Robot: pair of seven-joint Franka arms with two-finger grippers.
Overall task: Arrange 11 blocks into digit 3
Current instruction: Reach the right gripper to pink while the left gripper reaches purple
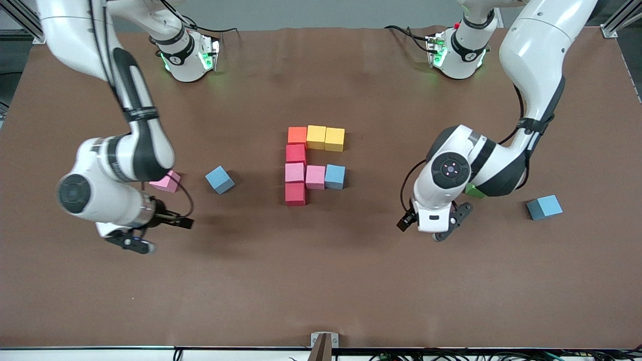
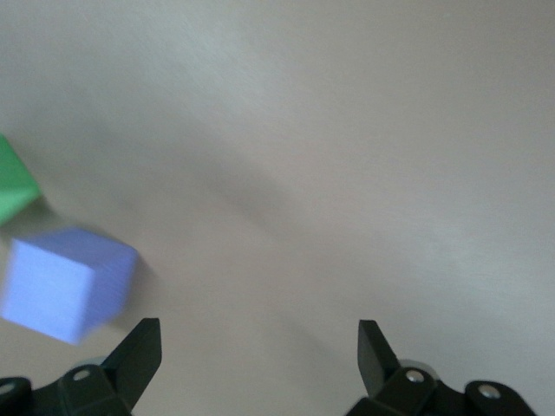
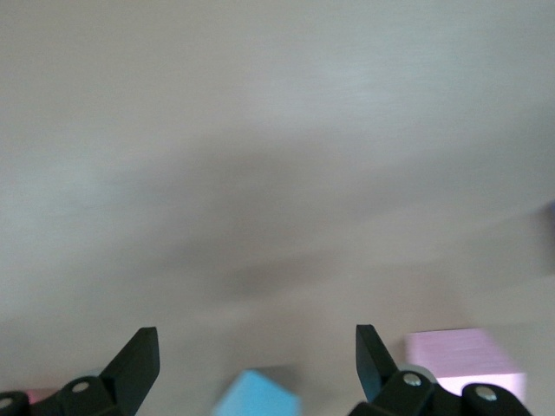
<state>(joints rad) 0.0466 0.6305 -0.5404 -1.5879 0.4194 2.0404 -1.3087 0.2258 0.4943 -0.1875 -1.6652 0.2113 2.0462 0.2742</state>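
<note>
Hovering over bare counter (image 1: 321, 281) toward the right arm's end, the right end effector (image 1: 131, 242) hangs with its fingers spread wide and nothing between them; the right wrist view shows both black fingertips (image 3: 139, 360) well apart. The left end effector (image 1: 441, 231) hangs over the counter toward the left arm's end, likewise spread and holding nothing, its fingertips (image 2: 143, 351) far apart in the left wrist view. Farther from the front camera than the left end effector, a loose blue block (image 1: 544, 207) sits near the left arm's end, and a green block (image 1: 474, 191) shows only as a corner under the left arm's wrist. In mid-counter the partial digit 3 (image 1: 313, 164) stands: a red block (image 1: 295, 193) nearest the camera, then a pink block (image 1: 295, 172) touching a second pink block (image 1: 315, 176) and a light blue block (image 1: 335, 176) in a row, then another red block (image 1: 296, 153), then the farthest row of orange block (image 1: 297, 135) and two yellow blocks (image 1: 325, 137). Toward the right arm's end lie a tilted blue block (image 1: 219, 179) and, beside it, a pink block (image 1: 166, 182) partly hidden by the right arm.
</note>
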